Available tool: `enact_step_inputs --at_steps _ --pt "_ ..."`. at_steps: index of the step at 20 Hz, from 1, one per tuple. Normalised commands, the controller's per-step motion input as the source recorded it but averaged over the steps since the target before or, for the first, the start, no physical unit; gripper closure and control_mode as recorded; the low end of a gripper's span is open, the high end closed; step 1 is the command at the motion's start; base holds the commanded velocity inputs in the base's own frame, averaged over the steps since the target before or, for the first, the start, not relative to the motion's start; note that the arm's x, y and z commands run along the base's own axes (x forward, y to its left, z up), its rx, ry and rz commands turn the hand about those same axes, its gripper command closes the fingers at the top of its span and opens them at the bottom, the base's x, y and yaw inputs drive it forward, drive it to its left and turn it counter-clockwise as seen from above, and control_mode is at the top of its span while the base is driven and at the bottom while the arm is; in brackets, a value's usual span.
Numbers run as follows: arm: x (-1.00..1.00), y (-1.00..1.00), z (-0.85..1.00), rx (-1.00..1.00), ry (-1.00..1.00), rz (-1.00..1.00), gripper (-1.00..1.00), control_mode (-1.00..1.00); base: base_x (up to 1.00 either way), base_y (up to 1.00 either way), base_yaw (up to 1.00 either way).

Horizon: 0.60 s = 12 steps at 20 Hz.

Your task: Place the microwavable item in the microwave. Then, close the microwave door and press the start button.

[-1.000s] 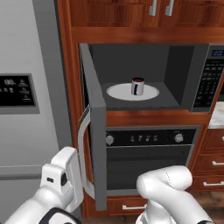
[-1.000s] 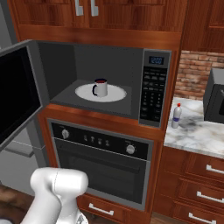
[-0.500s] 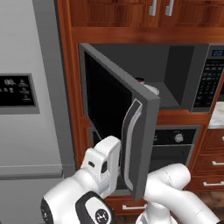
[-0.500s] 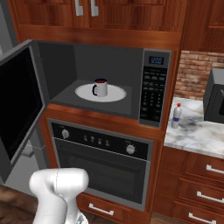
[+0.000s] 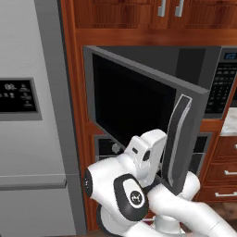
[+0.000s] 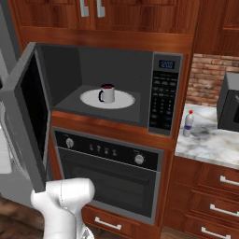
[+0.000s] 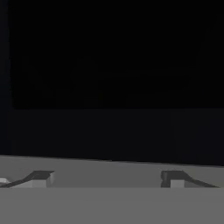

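Right up against the gripper (image 7: 107, 177) is the microwave door (image 5: 139, 120), and from the hand camera its dark window is just a wall of black, with the two finger tips poking up far apart at the bottom, so the jaws are spread wide and there's nothing between them. Off to the gripper's left in the left base view stands the big grey fridge (image 5: 28, 139) with its little black display panel. The microwave (image 6: 116, 88) itself sits beyond the door, grey steel box set into the wood cabinets, with the black keypad (image 6: 163, 100) and a blue clock on the far side from the hand. The door hangs partway swung, roughly half open, its long silver handle (image 5: 176, 139) standing upright just beside the white arm's wrist in the left base view; I can't tell whether the fingers actually touch the glass or just sit very close. Below the microwave is the oven (image 6: 109, 172) with its knobs and dark window. Inside the microwave, well past the door from the gripper, the white turntable (image 6: 91, 99) lies flat, and the cup (image 6: 108, 93) stands upright on it, white with a dark red top. Way over on the marble counter (image 6: 210, 144) there's a small bottle (image 6: 187, 123) with a red cap.
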Motion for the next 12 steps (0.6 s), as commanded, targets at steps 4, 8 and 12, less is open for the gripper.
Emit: enact_step_inputs --at_steps 4,8,12 --pt "0.0 -1.0 0.24 0.04 -0.02 -0.22 -1.0 -1.0 0.0 0.0 0.0" --pt "0.0 -0.97 0.28 0.03 -0.03 -0.21 -1.0 -1.0 0.0 0.0 0.0" --pt "0.09 -0.87 0.34 0.01 -0.07 -0.16 -1.0 -1.0 0.0 0.0 0.0"
